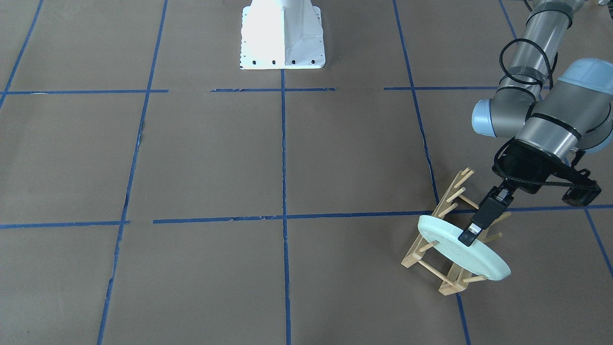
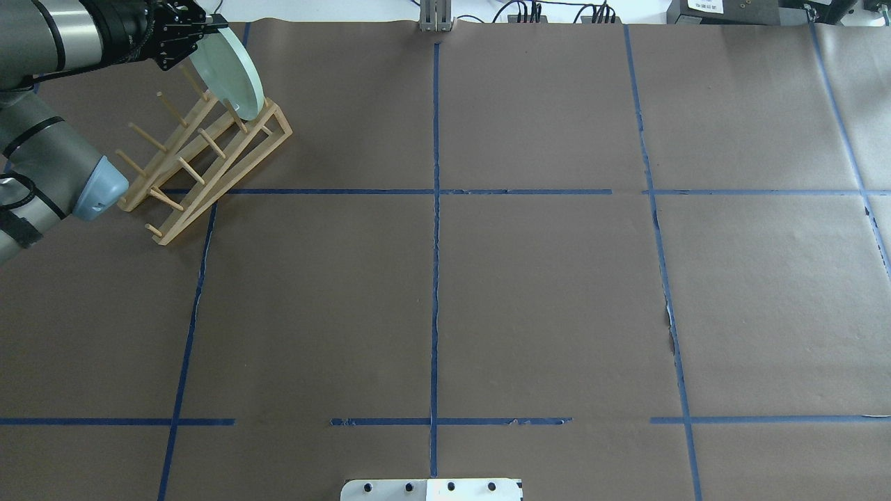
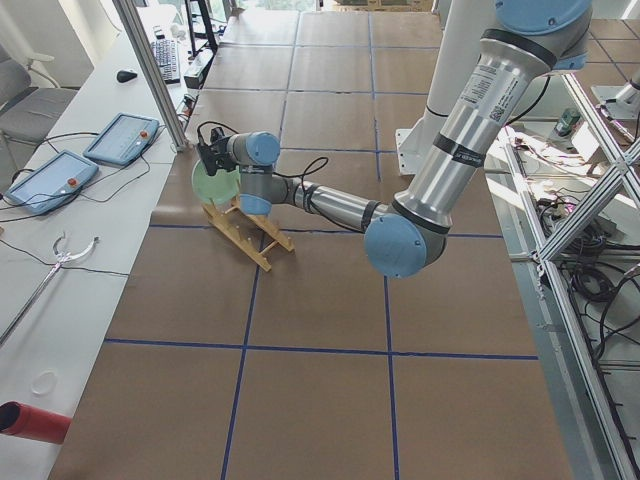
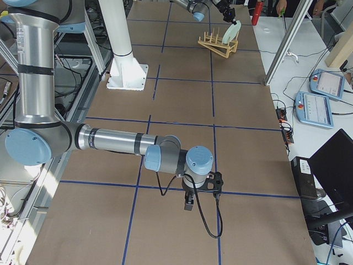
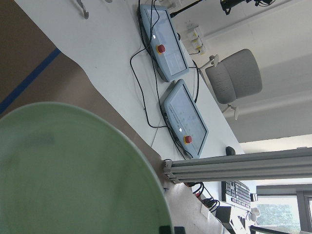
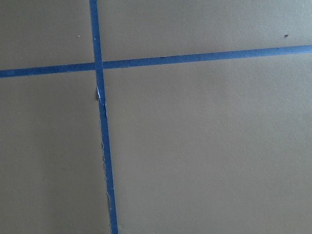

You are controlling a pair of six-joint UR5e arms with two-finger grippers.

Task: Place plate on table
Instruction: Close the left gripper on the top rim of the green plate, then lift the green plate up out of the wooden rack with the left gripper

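Note:
The pale mint-green plate (image 1: 474, 258) stands tilted between the pegs of the light wooden rack (image 1: 426, 261), at the far left of the table (image 1: 215, 158). In the overhead view the plate (image 2: 233, 73) leans over the rack's far end (image 2: 202, 160). My left gripper (image 1: 468, 237) is shut on the plate's upper rim, with one black finger across its face. The plate fills the lower left of the left wrist view (image 5: 68, 175). My right gripper (image 4: 187, 204) hangs low over the table (image 6: 204, 146) far from the rack, and I cannot tell whether it is open or shut.
The white robot base (image 1: 282, 36) stands at the table's middle edge. Beyond the rack's far side runs a white bench with two teach pendants (image 5: 185, 117) and cables. An aluminium post (image 3: 150, 70) rises close to the rack.

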